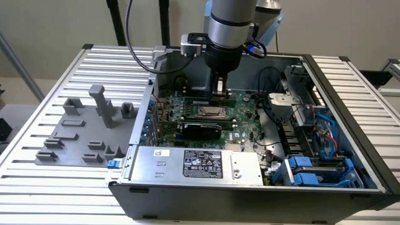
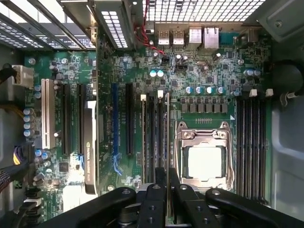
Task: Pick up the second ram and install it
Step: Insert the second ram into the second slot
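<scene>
Down inside the open grey computer case [image 1: 350, 154], the black two-fingered gripper [image 1: 218, 90] on the silver arm hangs over the green motherboard [image 1: 240, 123], and its fingers are drawn in tight on the second ram [image 2: 167, 137], a long, thin, dark-green stick seen edge-on. From the wrist view, that stick runs straight out from between the black fingers [image 2: 155, 199] and stands lined up along the long black memory slots [image 2: 153, 137], right beside the silver processor socket [image 2: 205, 156]; whether it is seated in a slot or just above it cannot be told. On the socket's other side lies a second bank of black memory slots [image 2: 251, 142]. Further along the board sits a wide black graphics card [image 2: 90, 152]. In the exterior view, the metal power supply box [image 1: 196, 164] with its label fills the case's near edge, and a grey moulded parts tray [image 1: 81, 136] rests on the ribbed table [image 1: 62, 70] at the exterior view's left.
</scene>
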You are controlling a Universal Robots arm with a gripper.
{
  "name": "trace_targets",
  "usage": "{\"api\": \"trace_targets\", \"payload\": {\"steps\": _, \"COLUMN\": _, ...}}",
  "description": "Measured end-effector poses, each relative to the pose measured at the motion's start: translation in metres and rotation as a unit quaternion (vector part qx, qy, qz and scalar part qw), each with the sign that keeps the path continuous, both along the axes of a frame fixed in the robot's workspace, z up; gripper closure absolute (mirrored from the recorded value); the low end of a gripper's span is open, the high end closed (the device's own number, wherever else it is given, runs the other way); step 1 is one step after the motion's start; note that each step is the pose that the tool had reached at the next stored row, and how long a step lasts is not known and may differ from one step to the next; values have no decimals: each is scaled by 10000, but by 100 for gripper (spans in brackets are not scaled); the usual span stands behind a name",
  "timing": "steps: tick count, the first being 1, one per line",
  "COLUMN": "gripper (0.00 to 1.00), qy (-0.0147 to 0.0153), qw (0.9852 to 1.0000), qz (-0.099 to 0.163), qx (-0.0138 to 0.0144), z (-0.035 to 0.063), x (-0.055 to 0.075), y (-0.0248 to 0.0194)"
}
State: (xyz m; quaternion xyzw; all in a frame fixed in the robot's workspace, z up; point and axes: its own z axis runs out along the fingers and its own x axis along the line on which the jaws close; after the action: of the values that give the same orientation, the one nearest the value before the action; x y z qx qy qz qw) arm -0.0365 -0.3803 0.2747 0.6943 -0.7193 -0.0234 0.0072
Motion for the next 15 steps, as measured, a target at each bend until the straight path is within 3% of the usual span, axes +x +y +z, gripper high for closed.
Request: {"api": "trace_targets", "payload": {"steps": 15, "gripper": 100, "qy": 0, "qw": 10000, "qz": 2, "qx": 0, "z": -274, "x": 0, "y": 0}}
